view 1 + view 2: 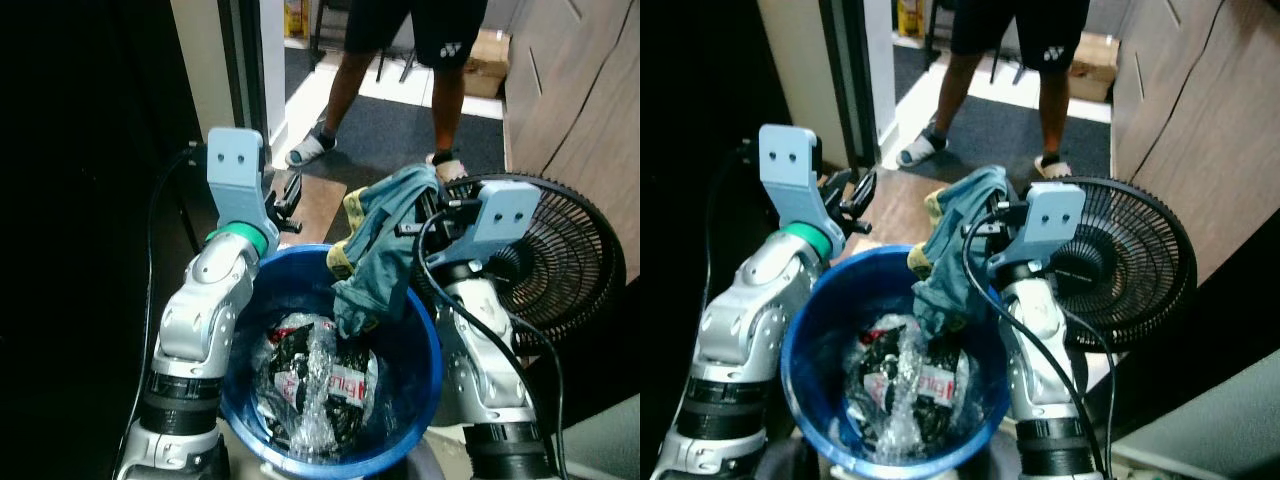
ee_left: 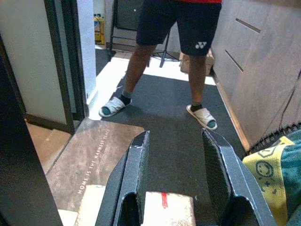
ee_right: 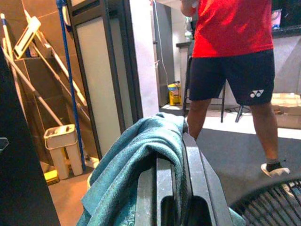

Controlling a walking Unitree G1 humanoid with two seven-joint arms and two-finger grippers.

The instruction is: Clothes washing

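Right gripper [image 1: 432, 200] clamps the teal cloth garment with yellow trim [image 1: 385, 250], which drapes over the round blue plastic bucket's [image 1: 420, 395] rim. Left gripper [image 1: 288, 195] parted, empty. Lift higher so the hem clears before moving; black standing fan [image 1: 570, 260] is close.

I stand in a home's utility corner, brown doormat [image 2: 101, 155] on the floor, black standing fan [image 1: 560, 260] beside me, mop bucket [image 3: 61, 143] and blue-handled mop [image 3: 70, 80] against the wall, wooden cupboard doors [image 2: 263, 70], a person in sandals [image 2: 202, 115] in the passage ahead
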